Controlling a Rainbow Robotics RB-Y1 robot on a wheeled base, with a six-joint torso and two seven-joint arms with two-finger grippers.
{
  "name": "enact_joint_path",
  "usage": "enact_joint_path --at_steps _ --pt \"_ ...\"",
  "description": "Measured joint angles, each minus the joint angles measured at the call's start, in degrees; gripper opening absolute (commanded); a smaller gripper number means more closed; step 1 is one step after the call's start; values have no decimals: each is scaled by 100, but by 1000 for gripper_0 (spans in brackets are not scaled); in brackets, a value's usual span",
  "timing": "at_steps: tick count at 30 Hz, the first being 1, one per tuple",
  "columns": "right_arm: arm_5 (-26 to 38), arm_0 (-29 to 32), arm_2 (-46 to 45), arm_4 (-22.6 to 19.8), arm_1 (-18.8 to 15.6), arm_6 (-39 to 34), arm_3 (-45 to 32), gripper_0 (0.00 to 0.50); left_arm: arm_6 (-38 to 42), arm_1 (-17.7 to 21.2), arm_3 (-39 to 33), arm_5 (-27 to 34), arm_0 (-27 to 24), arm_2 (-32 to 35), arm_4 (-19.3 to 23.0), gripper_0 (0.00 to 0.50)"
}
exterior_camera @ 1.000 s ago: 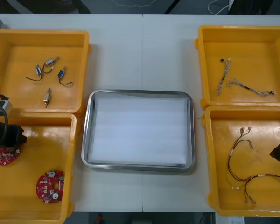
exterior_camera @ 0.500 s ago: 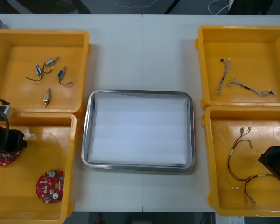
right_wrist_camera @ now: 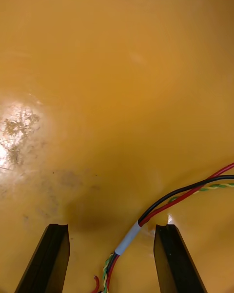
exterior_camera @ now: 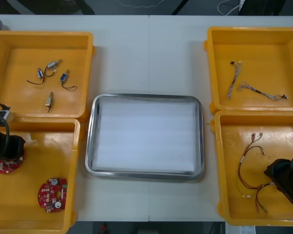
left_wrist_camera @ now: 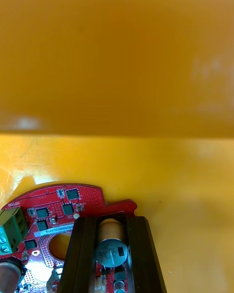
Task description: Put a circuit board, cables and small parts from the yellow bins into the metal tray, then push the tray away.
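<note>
Left hand is sitting low in the near-left yellow bin, by its outer side. In the left wrist view, left hand is clamping narrow onto a red circuit board, with a round metal-topped component of the board caught between the fingers. In the front view that board is poking out just under the hand. A second circuit board is lying apart from it, nearer the bin's front.

Right hand is hanging down in the near-right yellow bin, over the red and black cable. In the right wrist view, right hand is spread wide and gripping nothing. The cable is running across the bin floor between the fingers, with its white sleeve closer to one of them.

Metal tray, white inside, is resting on the tabletop between the bins with nothing in it. Small metal parts are lying in the far-left yellow bin, and thin twisted cables in the far-right yellow bin.
</note>
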Motion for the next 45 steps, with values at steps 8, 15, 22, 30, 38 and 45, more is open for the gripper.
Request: enact_joint_path --at_steps 8,15,22,30,38,45 --pt "0 14 243 70 41 -404 18 500 0 0 -353 500 3 135 4 0" --pt "-36 16 354 168 41 -878 14 500 0 0 -1108 1317 22 594 34 0" --pt "-38 35 355 182 41 -878 13 52 0 0 -1936 2012 22 901 71 1" --pt "-43 64 368 195 41 -878 12 0 0 1 -2522 2843 -153 966 160 0" --pt "-65 93 357 195 41 -878 -104 0 0 2 -2731 2924 -762 953 768 0" --pt "405 106 98 187 22 -877 -691 0 7 3 -2923 2931 -1343 308 807 0"
